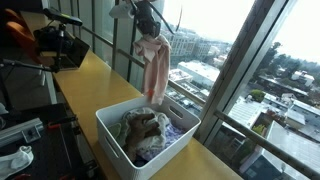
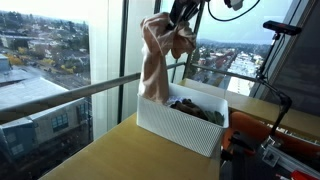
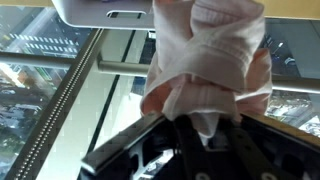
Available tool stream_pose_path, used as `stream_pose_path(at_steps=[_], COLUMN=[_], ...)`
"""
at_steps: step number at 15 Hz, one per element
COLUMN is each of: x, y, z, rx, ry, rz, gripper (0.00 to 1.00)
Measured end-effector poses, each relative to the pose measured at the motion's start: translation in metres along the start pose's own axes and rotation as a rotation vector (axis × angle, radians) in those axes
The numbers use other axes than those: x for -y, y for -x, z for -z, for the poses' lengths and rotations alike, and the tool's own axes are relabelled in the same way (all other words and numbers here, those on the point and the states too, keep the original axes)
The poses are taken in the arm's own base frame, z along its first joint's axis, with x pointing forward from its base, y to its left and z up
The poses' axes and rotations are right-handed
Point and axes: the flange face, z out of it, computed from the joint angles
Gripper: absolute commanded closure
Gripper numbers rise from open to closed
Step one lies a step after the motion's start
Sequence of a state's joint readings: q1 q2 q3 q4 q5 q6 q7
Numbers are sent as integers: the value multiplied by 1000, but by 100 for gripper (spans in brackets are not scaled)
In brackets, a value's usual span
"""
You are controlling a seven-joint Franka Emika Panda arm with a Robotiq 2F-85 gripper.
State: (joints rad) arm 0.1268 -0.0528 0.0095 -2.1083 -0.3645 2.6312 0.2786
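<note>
- City rooftops and streets fill the big window [image 1: 235, 70] behind the scene, and we're clearly high up; a pale wooden tabletop [image 1: 90, 80] runs along the glass.
- On that tabletop sits a white basket [image 1: 113, 135], seen in both exterior views, with its slatted wall [image 2: 175, 125] facing us in one of them.
- Inside the basket lies a crumpled heap of clothes [image 1: 146, 130] in greys and muted colours, with a bit of purple at the near edge.
- Up top is the claw [image 1: 147, 20], well above the basket and clamped on a pink cloth [image 1: 155, 65].
- It's a firm pinch: in the wrist view the claw [image 3: 205, 122] has its fingers closed around a bunched knot of the pink cloth [image 3: 210, 50].
- The cloth hangs straight down from the grip as a long limp strip, its lower end just over the basket's rim on the window side.
- From the other angle the pink cloth [image 2: 158, 60] drapes against the window, gathered at the top under the claw [image 2: 183, 15]; whether its tip touches the pile below, I cannot tell.
- The wrist view also catches the white basket's edge [image 3: 100, 10], handle slot showing, beyond the cloth.
- Off at the far end of the tabletop stands a dark camera rig [image 1: 60, 45], well apart from the action.
</note>
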Motion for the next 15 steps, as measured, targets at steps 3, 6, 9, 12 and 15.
stream_pose_path(at_steps=[3, 6, 9, 12, 15], x=[72, 136, 177, 183, 177], y=[7, 22, 42, 67, 95], z=[41, 77, 90, 63, 12], rx=[-31, -52, -48, 25, 120], ry=[-52, -101, -137, -145, -185], rz=[39, 86, 121, 118, 88], gripper=[96, 96, 96, 96, 96])
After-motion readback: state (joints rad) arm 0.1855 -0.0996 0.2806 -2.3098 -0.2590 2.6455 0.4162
